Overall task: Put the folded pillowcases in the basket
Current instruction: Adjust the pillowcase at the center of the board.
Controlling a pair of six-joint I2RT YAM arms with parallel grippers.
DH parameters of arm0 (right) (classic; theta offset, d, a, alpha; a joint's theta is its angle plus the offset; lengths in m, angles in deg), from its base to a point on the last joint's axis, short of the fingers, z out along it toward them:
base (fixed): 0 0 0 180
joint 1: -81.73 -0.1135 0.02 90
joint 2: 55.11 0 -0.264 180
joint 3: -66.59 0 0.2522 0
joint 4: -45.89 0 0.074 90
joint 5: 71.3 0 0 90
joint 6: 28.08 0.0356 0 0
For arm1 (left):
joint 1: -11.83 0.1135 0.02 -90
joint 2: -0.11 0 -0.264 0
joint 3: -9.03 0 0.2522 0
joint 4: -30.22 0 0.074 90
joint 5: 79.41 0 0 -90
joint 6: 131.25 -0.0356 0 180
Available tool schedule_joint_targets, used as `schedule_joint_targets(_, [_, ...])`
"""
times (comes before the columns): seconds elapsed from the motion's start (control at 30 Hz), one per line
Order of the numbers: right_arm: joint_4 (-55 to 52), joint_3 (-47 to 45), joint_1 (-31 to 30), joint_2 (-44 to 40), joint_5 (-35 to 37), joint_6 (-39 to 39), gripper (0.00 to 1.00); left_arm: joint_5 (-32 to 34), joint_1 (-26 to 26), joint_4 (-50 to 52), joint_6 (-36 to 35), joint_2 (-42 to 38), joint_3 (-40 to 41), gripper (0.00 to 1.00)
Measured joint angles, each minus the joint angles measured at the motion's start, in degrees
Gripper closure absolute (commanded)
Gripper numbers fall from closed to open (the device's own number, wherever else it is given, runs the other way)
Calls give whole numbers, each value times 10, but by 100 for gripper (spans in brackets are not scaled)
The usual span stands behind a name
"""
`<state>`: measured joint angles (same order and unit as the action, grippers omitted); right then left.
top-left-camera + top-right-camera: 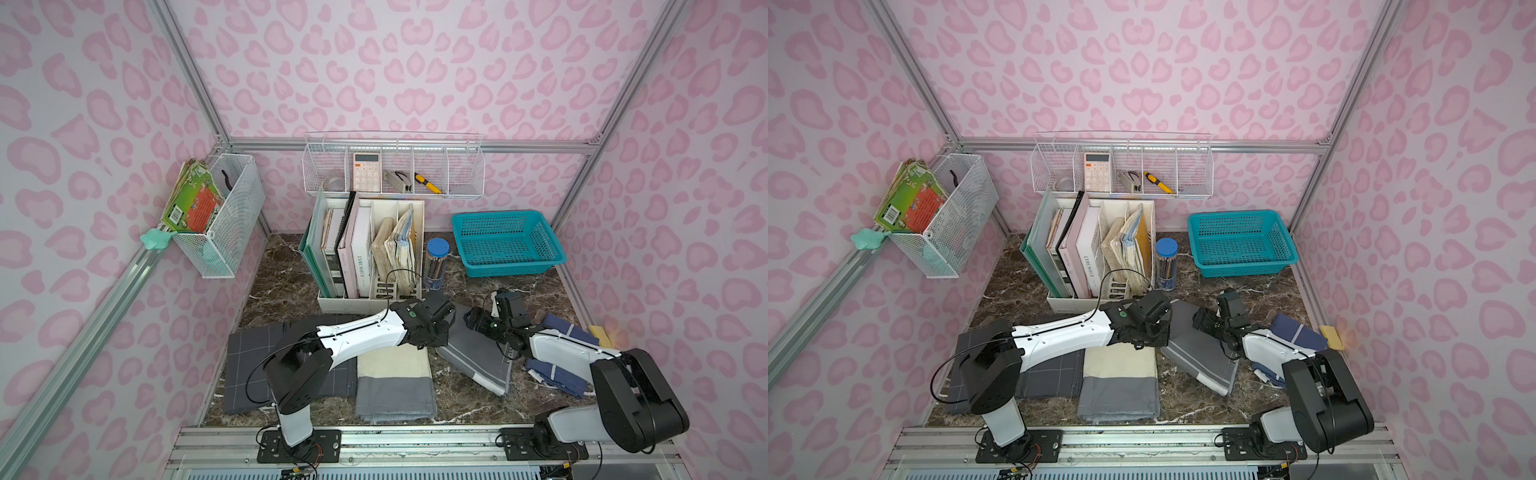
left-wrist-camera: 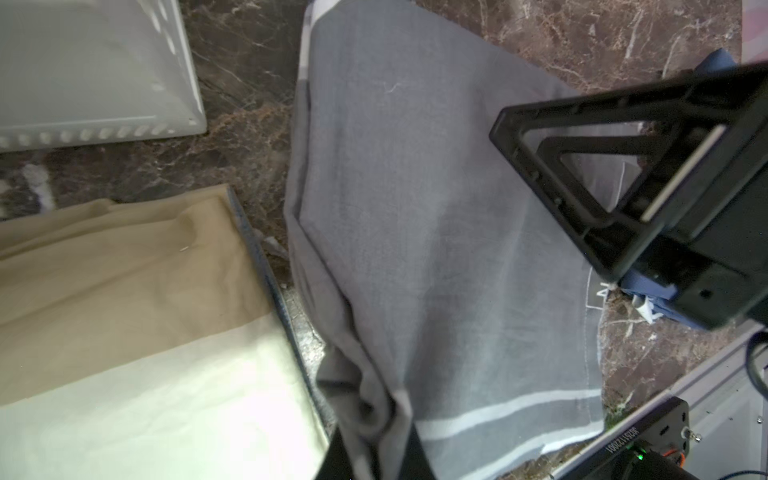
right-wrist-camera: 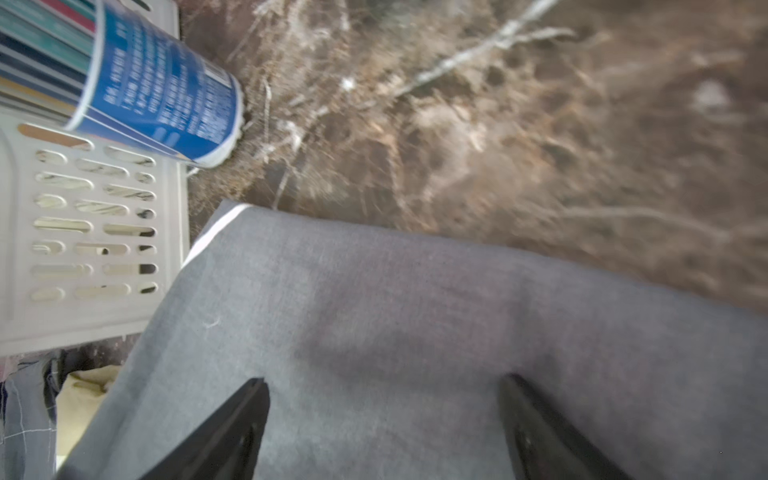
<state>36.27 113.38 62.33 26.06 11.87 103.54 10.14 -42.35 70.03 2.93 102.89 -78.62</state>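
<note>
Pillowcase (image 1: 478, 359), the folded grey one with white stripes, lies skewed on the marble desk (image 1: 457, 401) between a cream-and-grey cloth (image 1: 392, 382) and a navy cloth (image 1: 571, 332). It is well apart from the empty teal basket (image 1: 515, 269) at the back right. It looks like thin woven cotton: light, limp and not slippery, and likely to sag and fall open if raised by one point. The left gripper (image 2: 374, 449) is pressed together on a puckered bunch of the edge facing the cream-and-grey cloth. The right gripper (image 3: 384, 378) hangs spread wide just above the flat grey cloth, pinching nothing. A second pinch through all layers on the opposite edge looks the safest hold, with the fold carried taut between both arms. A shallow bite may catch only the top layer.
</note>
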Motion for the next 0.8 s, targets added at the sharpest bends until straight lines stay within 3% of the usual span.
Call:
schedule_joint_targets(0.03, [-4,9,-1,1,-1,-6,10,0,0,1,5,0,2,98])
schedule_joint_targets(0.27, [-66,12,-5,-88,30,-34,7,-29,-2,-9,4,4,22,58])
schedule_joint_targets(0.43, [-143,2,-5,-175,72,-48,7,-36,-3,-2,-6,-49,53,33])
schedule_joint_targets(0.57, [-207,-12,-5,-217,94,-45,7,-1,5,50,-14,-56,8,28])
schedule_joint_targets(0.8, [-266,-66,-5,-252,97,0,11,14,51,113,-37,16,-43,27])
